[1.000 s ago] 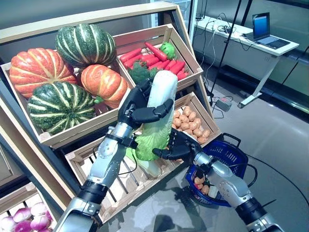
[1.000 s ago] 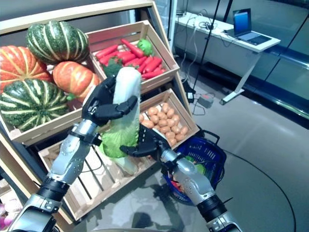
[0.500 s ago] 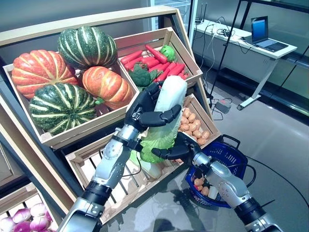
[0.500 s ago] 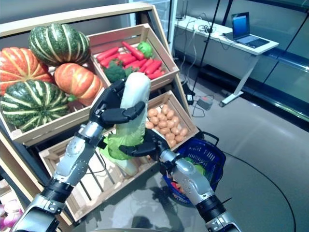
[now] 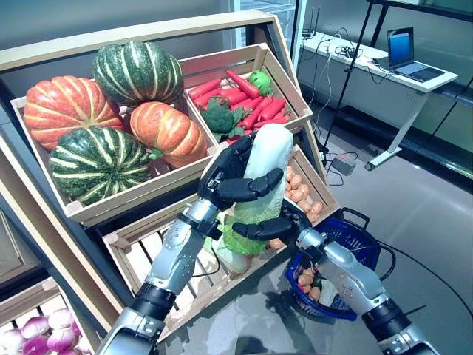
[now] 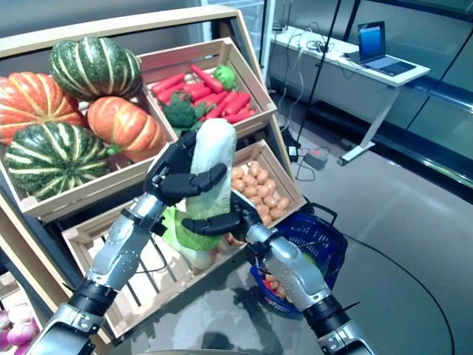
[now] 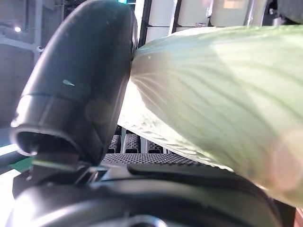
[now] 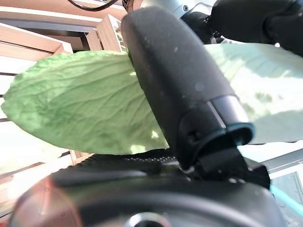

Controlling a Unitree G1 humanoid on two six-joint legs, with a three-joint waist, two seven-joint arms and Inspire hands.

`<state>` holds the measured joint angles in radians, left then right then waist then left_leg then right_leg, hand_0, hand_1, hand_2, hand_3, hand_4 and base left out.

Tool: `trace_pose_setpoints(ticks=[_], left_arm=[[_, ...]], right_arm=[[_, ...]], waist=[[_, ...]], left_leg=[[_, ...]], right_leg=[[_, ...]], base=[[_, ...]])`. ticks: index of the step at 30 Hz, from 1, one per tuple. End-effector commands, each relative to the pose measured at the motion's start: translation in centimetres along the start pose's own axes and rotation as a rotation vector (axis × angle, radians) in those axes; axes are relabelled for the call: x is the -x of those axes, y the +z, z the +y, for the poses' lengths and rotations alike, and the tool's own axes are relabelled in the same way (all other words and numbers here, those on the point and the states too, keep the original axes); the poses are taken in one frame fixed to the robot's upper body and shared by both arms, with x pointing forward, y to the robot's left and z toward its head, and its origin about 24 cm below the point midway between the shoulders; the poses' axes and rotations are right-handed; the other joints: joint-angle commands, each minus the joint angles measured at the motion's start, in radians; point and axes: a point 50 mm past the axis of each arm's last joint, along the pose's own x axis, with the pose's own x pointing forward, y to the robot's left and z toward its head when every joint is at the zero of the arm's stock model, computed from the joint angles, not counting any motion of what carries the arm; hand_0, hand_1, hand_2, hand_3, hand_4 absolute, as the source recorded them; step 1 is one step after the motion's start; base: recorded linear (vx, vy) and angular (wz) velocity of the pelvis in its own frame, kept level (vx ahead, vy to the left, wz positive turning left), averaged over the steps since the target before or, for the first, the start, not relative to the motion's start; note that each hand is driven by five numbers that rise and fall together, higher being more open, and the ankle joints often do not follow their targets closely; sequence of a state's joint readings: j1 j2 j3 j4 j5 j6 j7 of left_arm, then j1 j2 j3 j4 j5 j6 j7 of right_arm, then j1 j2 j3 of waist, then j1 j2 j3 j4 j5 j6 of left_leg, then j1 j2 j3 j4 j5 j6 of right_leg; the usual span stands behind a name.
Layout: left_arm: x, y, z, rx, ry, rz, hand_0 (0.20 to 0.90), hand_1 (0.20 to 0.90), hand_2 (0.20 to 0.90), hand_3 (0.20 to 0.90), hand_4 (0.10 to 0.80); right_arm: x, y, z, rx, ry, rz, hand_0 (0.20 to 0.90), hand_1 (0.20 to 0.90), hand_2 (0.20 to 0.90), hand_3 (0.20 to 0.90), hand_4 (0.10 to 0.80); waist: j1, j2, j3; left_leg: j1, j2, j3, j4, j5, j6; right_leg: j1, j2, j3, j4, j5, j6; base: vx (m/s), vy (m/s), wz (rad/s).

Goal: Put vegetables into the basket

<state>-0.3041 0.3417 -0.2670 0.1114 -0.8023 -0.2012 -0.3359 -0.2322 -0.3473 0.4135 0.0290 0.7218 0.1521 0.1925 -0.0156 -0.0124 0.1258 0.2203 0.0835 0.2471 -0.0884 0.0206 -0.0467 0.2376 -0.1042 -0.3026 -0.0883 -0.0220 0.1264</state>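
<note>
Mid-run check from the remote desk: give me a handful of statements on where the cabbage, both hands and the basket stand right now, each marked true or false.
1. Both hands hold the napa cabbage. True: the left hand grips its upper part and the right hand its leafy lower end.
2. The cabbage already lies in the blue basket. False: it is held up in front of the shelf crates, beside the basket and above it.
3. The basket is empty. False: some items already lie in its bottom.
4. The basket hangs at the robot's right side, under the right arm. True.
5. The pumpkins share a crate with the potatoes. False: the pumpkins fill the upper left crate, and the potatoes lie in a lower crate.
</note>
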Motion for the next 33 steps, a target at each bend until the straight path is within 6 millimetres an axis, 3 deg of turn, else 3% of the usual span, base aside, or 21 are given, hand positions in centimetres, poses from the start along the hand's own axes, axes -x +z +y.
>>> trace_pose_setpoints(ticks=[1,3,4,5,6,19,20,21,29,33], left_arm=[[-2.1,1.5,-3.7,0.125,-0.244,-0.144,0.300,0.300,0.300,0.300,0.400],[-2.2,1.2,-4.1,0.129,-0.262,-0.133,0.300,0.300,0.300,0.300,0.400],[-2.1,0.8,-4.4,0.137,-0.281,-0.119,0.300,0.300,0.300,0.300,0.400],[-2.1,0.8,-4.4,0.137,-0.281,-0.119,0.300,0.300,0.300,0.300,0.400],[-2.0,0.5,-4.5,0.151,-0.290,-0.106,0.300,0.300,0.300,0.300,0.400],[-0.7,-0.8,-4.0,0.142,-0.274,-0.033,0.300,0.300,0.300,0.300,0.400],[-0.6,-0.8,-4.0,0.139,-0.275,-0.026,0.575,0.575,0.575,0.575,0.584],[-0.6,-0.8,-3.9,0.136,-0.271,-0.022,0.900,0.900,0.900,0.900,0.800],[-0.3,-0.5,-3.1,0.119,-0.208,-0.030,0.900,0.900,0.900,0.900,0.800],[0.2,-0.2,-2.3,0.102,-0.172,-0.045,0.900,0.900,0.900,0.900,0.800]], right_arm=[[-2.3,9.8,2.1,-0.024,0.099,-0.451,0.900,0.900,0.900,0.900,0.800],[-2.4,9.9,2.0,-0.035,0.102,-0.460,0.900,0.900,0.900,0.900,0.800],[-2.4,10.1,2.1,-0.041,0.105,-0.475,0.665,0.665,0.665,0.665,0.643],[-2.4,10.1,2.1,-0.041,0.105,-0.475,0.366,0.366,0.366,0.366,0.444],[-2.3,10.3,2.1,-0.047,0.112,-0.485,0.300,0.300,0.300,0.300,0.400],[-1.8,10.3,1.3,-0.070,0.078,-0.506,0.300,0.300,0.300,0.300,0.400],[-1.8,10.3,1.2,-0.063,0.070,-0.504,0.300,0.300,0.300,0.300,0.400],[-1.7,10.2,1.1,-0.056,0.059,-0.502,0.300,0.300,0.300,0.300,0.400],[-1.2,8.9,-0.3,-0.091,-0.031,-0.476,0.300,0.300,0.300,0.300,0.400],[-0.5,7.3,-1.6,-0.131,-0.108,-0.449,0.300,0.300,0.300,0.300,0.400]], waist=[[0.005,-0.012,-0.065],[0.006,-0.012,-0.064],[0.008,-0.013,-0.064],[0.009,-0.013,-0.064],[0.010,-0.013,-0.065],[0.015,-0.009,-0.059],[0.014,-0.009,-0.059],[0.013,-0.008,-0.059],[0.012,-0.007,-0.059],[0.010,-0.006,-0.058]], left_leg=[[0.025,-0.031,0.012,0.001,-0.124,0.024],[0.025,-0.031,0.010,0.001,-0.124,0.025],[0.025,-0.031,0.008,0.001,-0.125,0.025],[0.025,-0.031,0.008,0.001,-0.125,0.025],[0.024,-0.030,0.006,0.001,-0.126,0.026],[0.021,-0.030,0.006,0.001,-0.125,0.028],[0.021,-0.030,0.006,0.001,-0.125,0.027],[0.021,-0.030,0.006,0.001,-0.125,0.027],[0.022,-0.028,0.011,0.001,-0.124,0.027],[0.021,-0.027,0.015,0.001,-0.123,0.027]], right_leg=[[-0.001,0.014,-0.013,0.001,-0.037,-0.061],[-0.001,0.014,-0.013,0.001,-0.035,-0.062],[-0.001,0.013,-0.014,0.001,-0.035,-0.061],[-0.001,0.013,-0.014,0.001,-0.035,-0.061],[-0.001,0.013,-0.015,0.001,-0.034,-0.060],[-0.005,0.010,-0.015,0.001,-0.034,-0.061],[-0.005,0.010,-0.015,0.001,-0.033,-0.061],[-0.005,0.011,-0.015,0.001,-0.033,-0.061],[-0.006,0.009,-0.015,0.001,-0.032,-0.058],[-0.008,0.009,-0.013,0.001,-0.032,-0.058]], base=[[0.000,0.000,0.00],[0.000,0.000,0.00],[0.000,0.000,0.00],[0.000,0.000,0.00],[0.000,0.000,0.00],[0.000,0.000,0.00],[0.000,0.000,0.00],[0.000,0.000,0.00],[0.000,0.000,0.00],[0.000,0.000,0.00]])
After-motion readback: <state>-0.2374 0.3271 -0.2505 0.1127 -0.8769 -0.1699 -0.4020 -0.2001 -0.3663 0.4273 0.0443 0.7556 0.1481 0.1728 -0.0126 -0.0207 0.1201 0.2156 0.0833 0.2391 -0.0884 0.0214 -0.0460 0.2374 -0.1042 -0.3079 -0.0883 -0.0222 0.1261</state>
